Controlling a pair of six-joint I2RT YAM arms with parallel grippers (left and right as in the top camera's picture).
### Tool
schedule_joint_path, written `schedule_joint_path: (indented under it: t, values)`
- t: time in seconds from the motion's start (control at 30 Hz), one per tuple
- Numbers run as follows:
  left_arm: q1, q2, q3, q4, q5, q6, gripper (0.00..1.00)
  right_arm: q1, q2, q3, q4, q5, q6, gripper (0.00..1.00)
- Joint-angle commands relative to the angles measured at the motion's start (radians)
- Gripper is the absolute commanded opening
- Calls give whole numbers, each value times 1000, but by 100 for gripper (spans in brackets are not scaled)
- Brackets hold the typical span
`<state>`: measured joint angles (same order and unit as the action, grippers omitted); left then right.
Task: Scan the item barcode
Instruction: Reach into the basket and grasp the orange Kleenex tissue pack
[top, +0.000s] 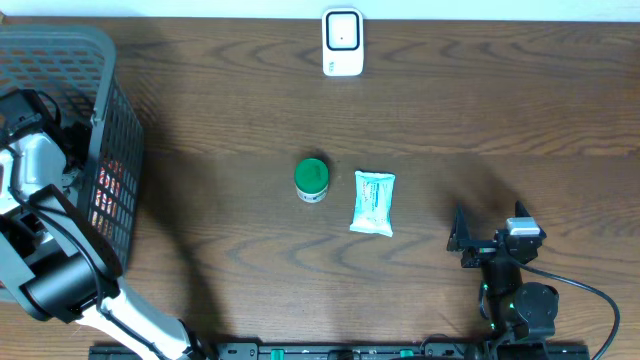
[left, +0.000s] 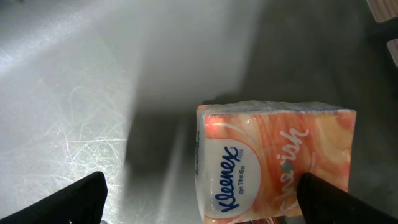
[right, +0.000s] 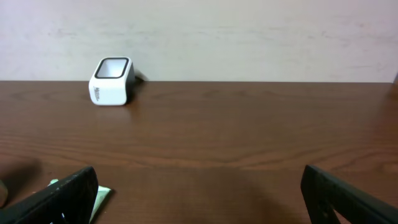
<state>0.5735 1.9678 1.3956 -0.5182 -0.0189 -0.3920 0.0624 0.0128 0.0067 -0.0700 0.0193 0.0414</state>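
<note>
An orange Kleenex tissue pack (left: 280, 162) lies on the pale floor of the grey basket (top: 100, 60). My left gripper (left: 202, 190) hangs just above it, open. Its right finger (left: 336, 199) overlaps the pack's right end, its left finger (left: 68, 202) stands off over bare floor. No barcode shows on the pack. The white scanner (top: 342, 42) stands at the table's far edge, also small in the right wrist view as the scanner (right: 112, 81). My right gripper (top: 490, 238) is held up at the front right, open and empty, facing the scanner.
A green-lidded jar (top: 311, 178) and a white-green packet (top: 374, 202) lie mid-table; the packet's corner (right: 99, 196) shows by my right gripper's left finger. The basket's mesh wall (top: 115, 190) stands between the left arm and the table's middle.
</note>
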Motion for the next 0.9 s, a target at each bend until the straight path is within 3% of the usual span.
schedule_joint_path:
  t: [0.0,0.27,0.87]
  values:
    - [4,-14,11,2,36,6,98,5,-3,-1,-2,5,10,99]
    - [3,-77,11,15,38,-16,98,5,-3,-1,-2,5,10,99]
    - [-33,-15,11,99,37,-58,98,5,-3,-1,-2,5,10,99]
